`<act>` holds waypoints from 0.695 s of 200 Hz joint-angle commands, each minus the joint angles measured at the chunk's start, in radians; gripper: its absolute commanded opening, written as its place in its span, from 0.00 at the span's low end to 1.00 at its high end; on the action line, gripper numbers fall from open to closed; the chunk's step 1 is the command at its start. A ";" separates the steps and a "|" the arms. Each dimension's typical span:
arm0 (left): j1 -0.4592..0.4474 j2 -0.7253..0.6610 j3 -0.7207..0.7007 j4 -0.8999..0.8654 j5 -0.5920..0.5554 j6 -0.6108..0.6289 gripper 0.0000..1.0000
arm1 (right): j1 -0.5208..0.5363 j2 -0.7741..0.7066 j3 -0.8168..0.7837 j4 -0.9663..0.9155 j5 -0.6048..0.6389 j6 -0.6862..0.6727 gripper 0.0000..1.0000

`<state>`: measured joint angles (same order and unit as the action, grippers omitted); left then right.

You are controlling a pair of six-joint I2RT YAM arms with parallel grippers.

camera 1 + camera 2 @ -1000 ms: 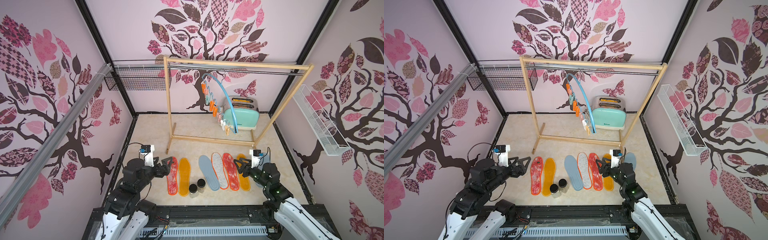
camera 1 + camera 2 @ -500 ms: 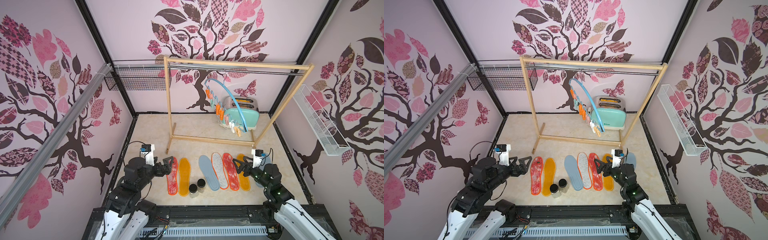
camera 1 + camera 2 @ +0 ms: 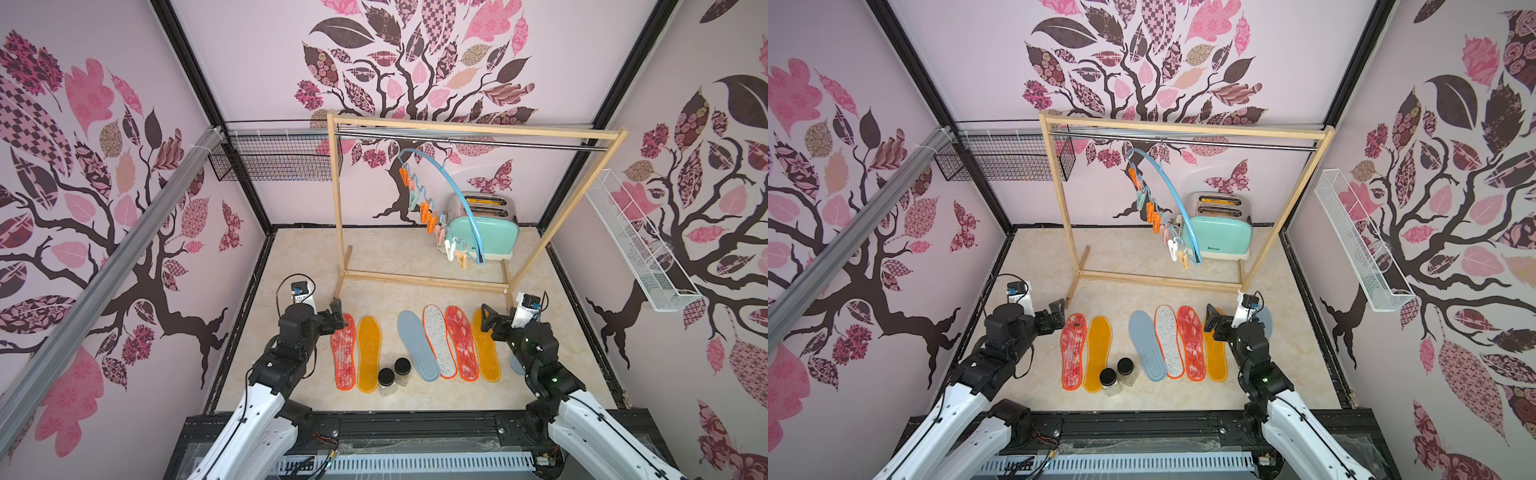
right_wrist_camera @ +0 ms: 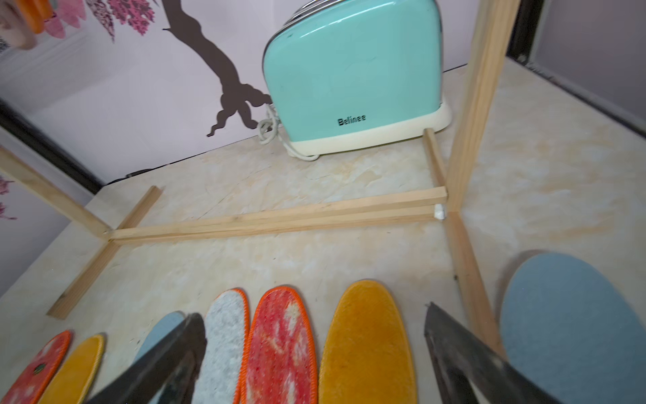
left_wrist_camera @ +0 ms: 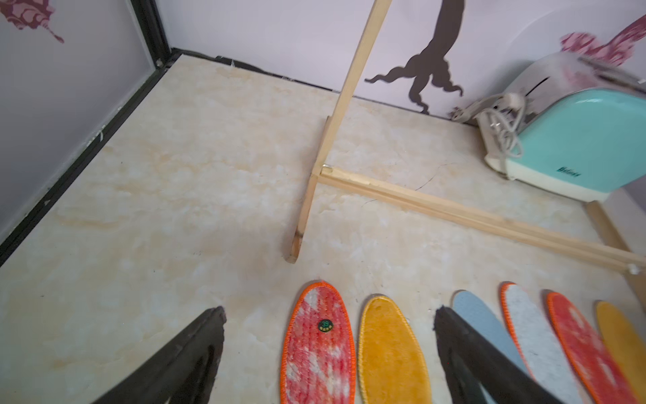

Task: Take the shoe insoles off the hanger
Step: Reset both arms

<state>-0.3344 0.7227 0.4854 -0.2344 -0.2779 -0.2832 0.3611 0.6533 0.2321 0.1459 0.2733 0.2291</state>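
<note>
Several shoe insoles lie flat in a row on the floor in both top views: a red-white one (image 3: 344, 353) beside a mustard yellow one (image 3: 368, 353), then grey-blue (image 3: 417, 345), speckled grey-white (image 3: 438, 340), red-white (image 3: 461, 343) and yellow (image 3: 485, 349). Another grey-blue insole (image 4: 573, 314) lies partly under my right arm. The light blue hanger (image 3: 457, 187) hangs from the metal rail with bare clothespins. My left gripper (image 3: 337, 316) (image 5: 328, 309) is open over the toe of the leftmost insole. My right gripper (image 3: 487, 320) (image 4: 312, 311) is open over the yellow insole's toe.
The wooden frame (image 3: 340, 208) stands across the middle, its base bar (image 5: 454, 210) just beyond the insoles' toes. A mint toaster (image 3: 490, 232) sits behind it. Two black-lidded jars (image 3: 392, 374) stand at the insoles' heels. A black wire basket (image 3: 274, 162) and a white wire shelf (image 3: 636, 245) hang on the walls.
The hanger has swung slightly on the rail. Both arms have moved.
</note>
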 commanded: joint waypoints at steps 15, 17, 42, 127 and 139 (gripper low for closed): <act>0.017 0.129 -0.126 0.544 -0.190 0.264 0.98 | -0.044 0.212 0.063 0.248 0.254 -0.186 0.99; 0.023 0.142 -0.136 0.573 -0.186 0.270 0.98 | -0.051 0.226 0.064 0.259 0.255 -0.187 1.00; 0.168 0.354 -0.175 0.806 -0.021 0.277 0.98 | -0.137 0.389 0.091 0.342 0.221 -0.193 1.00; 0.301 0.801 -0.169 1.216 0.097 0.284 0.98 | -0.193 0.910 0.004 1.083 0.117 -0.348 1.00; 0.301 0.826 -0.192 1.263 0.156 0.310 0.98 | -0.194 0.922 0.014 1.053 0.080 -0.364 1.00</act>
<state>-0.0563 1.5021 0.3359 0.8291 -0.2260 0.0269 0.1753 1.5455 0.2527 1.0576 0.4320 -0.0921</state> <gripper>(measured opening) 0.977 0.995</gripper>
